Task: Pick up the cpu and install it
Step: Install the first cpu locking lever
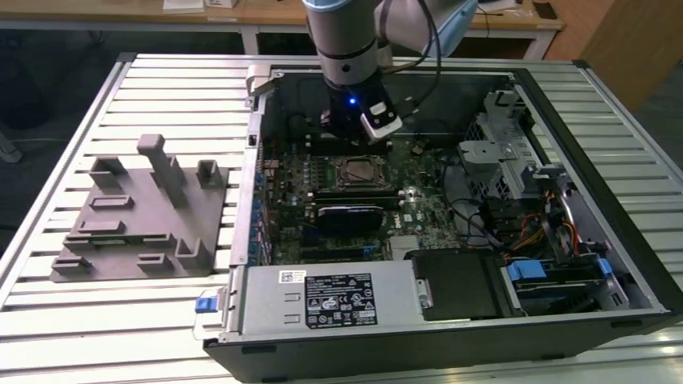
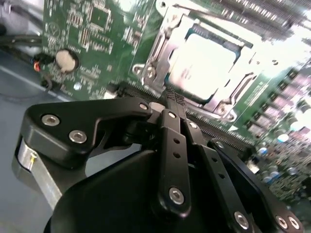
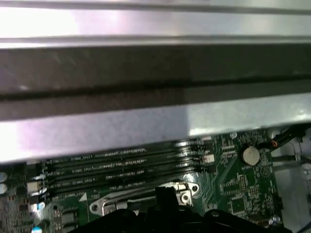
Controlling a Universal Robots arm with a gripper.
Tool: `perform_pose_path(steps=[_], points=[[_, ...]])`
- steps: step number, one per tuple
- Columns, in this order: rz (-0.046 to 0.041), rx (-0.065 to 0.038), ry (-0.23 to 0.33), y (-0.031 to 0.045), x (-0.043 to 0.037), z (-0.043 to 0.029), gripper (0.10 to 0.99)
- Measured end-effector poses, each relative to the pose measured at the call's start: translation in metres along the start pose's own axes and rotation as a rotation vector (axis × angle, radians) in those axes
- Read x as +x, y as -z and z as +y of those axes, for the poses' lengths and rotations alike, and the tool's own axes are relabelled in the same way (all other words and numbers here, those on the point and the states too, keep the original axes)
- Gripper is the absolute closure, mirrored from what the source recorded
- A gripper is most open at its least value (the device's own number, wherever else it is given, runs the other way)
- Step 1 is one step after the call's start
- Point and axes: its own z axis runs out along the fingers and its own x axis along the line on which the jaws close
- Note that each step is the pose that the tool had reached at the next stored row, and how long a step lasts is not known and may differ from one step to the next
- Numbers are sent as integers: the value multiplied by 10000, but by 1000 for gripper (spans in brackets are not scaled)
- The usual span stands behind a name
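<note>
Silver-white metal top of the cpu (image 2: 206,63) shows in the second wrist view, lying flat inside the socket frame (image 2: 163,46) on the green motherboard (image 2: 92,29). From my station it looks seated in the socket, so I judge the placing part done. Whether the retention frame is latched down I cannot tell.

In the exterior view the socket sits at mid-board in the open computer case (image 1: 629,264), cpu (image 1: 357,170) within it. Grey fixture (image 1: 133,216) lies on the slatted table (image 1: 64,320), outside the case on the exterior view's left, untouched by the arm.

Gripper (image 2: 176,104): fingers brought together, tips meeting, nothing between them. It holds nothing. Tips hang just beside the far edge of the socket frame, close above the board; contact with the board I cannot confirm.

Arm pose: the arm (image 1: 347,40) comes down near vertical from the top of the exterior view into the case, wrist over the far part of the board, just behind the socket. First wrist view looks along the memory slots (image 3: 121,165) toward the case wall.
</note>
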Motion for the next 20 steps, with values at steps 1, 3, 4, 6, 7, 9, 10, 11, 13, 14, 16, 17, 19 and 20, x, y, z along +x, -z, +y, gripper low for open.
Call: perform_pose_path(steps=[1,3,4,6,7,9,10,11,13,14,16,17,19,20], points=[[11,133,26,-1,-4,0,980],[35,415,83,-4,-15,2,980],[49,553,111,-5,-20,3,980],[79,828,165,-7,-30,3,980],[94,966,193,-8,-35,4,980],[126,1232,246,-11,-45,6,980],[144,1365,272,-13,-50,6,980],[165,1514,301,-13,-56,7,980],[209,1792,357,-16,-67,8,980],[229,1936,384,-18,-73,9,980],[276,2229,442,-20,-85,10,980],[301,2379,472,-22,-92,11,980],[350,2652,524,-25,-103,13,980],[353,2692,531,-26,-105,13,980]])
